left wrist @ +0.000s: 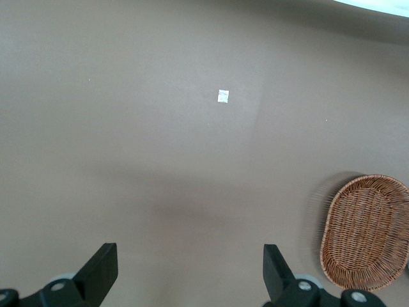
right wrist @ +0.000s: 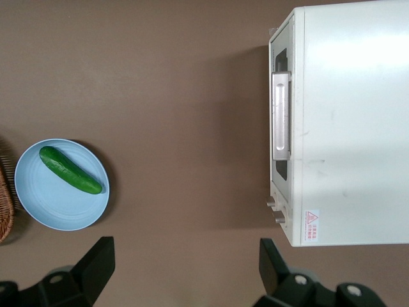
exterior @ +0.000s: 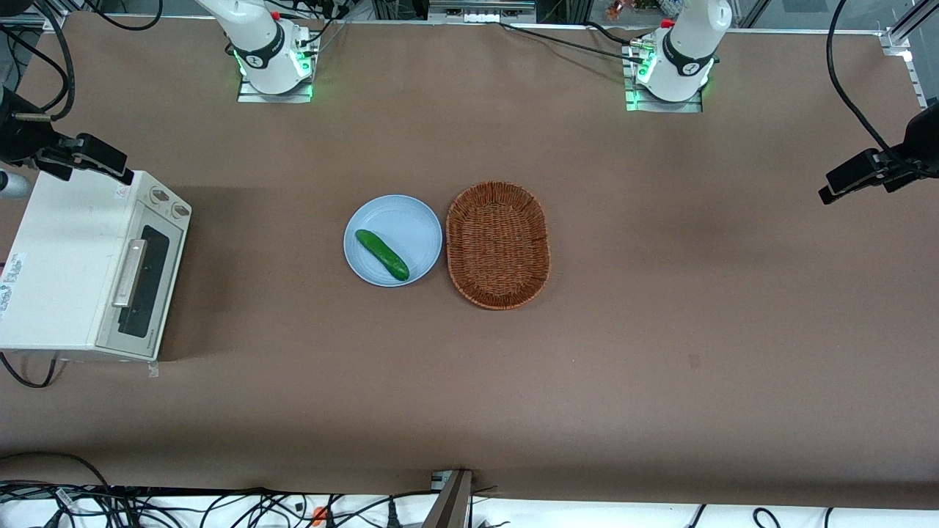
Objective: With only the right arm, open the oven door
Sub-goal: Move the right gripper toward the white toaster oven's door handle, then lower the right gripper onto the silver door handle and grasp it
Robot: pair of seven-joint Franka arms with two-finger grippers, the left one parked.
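The cream-white toaster oven point(exterior: 62, 271) stands at the working arm's end of the table. Its oven door point(exterior: 147, 290) is closed, with dark glass and a long silver bar handle point(exterior: 129, 273) across it. The two-knob panel point(exterior: 169, 203) is beside the door, farther from the front camera. My right gripper point(exterior: 99, 158) hangs high over the oven's corner by the knobs, touching nothing. In the right wrist view the gripper point(right wrist: 185, 246) is wide open and empty over bare table, away from the door point(right wrist: 279, 171) and its handle point(right wrist: 280, 115).
A light blue plate point(exterior: 411, 220) with a green cucumber point(exterior: 382, 254) lies mid-table, and a woven oval basket point(exterior: 498, 244) is beside it. Both also show in the right wrist view, the plate point(right wrist: 45, 204) and the basket's edge point(right wrist: 5, 211). Brown table lies between oven and plate.
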